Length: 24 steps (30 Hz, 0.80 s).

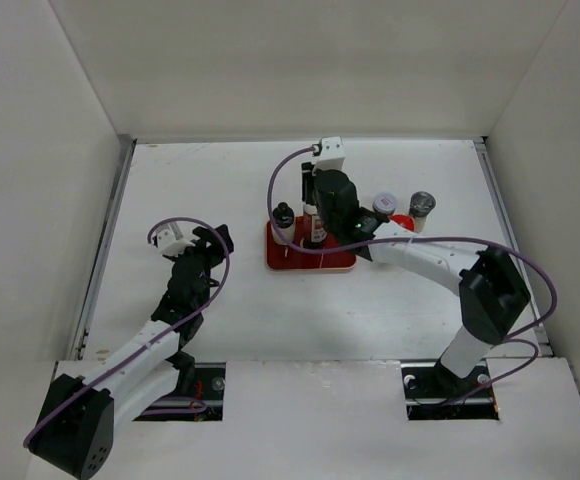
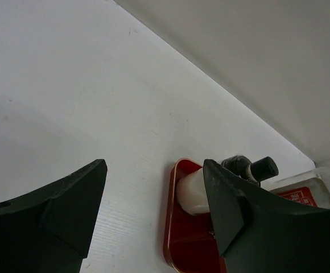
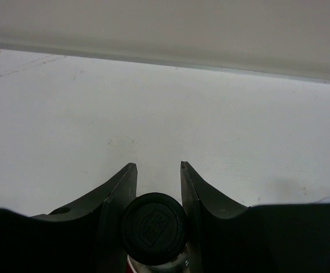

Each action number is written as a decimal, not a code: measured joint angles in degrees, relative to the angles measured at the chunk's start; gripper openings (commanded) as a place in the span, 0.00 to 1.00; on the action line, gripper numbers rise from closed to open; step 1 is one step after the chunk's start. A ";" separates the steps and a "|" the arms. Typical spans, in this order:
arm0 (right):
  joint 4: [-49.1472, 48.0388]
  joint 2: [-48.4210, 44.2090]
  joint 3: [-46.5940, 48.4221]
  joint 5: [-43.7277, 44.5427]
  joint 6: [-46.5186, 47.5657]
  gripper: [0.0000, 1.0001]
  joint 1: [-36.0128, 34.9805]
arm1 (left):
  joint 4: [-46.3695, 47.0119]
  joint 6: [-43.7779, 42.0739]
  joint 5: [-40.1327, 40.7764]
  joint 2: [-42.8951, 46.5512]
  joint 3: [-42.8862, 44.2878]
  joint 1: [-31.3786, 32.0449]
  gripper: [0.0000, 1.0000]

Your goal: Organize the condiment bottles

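The dark bottle (image 3: pixel 153 236), upright at the tray (image 1: pixel 305 262), is clamped by its cap between the right gripper's (image 3: pixel 157 166) jaws. The left gripper (image 2: pixel 153 170) is seen spread and empty, the tray lying beyond its jaws.

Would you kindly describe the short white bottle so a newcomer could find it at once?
Start at the red tray in the middle of the table. The short white bottle stands at its left end. Unlike the dark bottle beside it, its body is white under a black cap.
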<state>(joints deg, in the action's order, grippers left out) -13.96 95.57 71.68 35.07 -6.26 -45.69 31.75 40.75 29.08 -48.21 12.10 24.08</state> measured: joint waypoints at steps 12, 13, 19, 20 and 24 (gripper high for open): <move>-3.45 3.28 1.62 -1.09 -1.05 0.22 1.38 | 1.11 0.02 -0.20 -0.94 -0.09 0.11 0.67; -3.74 3.41 1.62 -1.09 -1.11 0.23 1.42 | 1.27 0.02 -0.22 -0.98 -0.09 0.11 0.67; -5.07 4.02 1.62 -1.03 -1.22 0.49 1.46 | 2.01 0.02 -0.31 -1.05 -0.11 0.11 0.68; -5.35 4.07 1.57 -1.03 -1.31 0.56 1.46 | 2.01 0.02 -0.31 -1.05 -0.11 0.11 0.68; -8.76 4.11 1.27 -0.90 -2.47 0.76 1.44 | 2.14 0.02 -0.42 -1.09 -0.11 0.11 0.68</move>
<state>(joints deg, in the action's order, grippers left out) -22.72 99.68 72.95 34.17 -8.73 -44.25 33.89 40.77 28.67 -49.30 11.99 24.18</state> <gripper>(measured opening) 0.697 0.678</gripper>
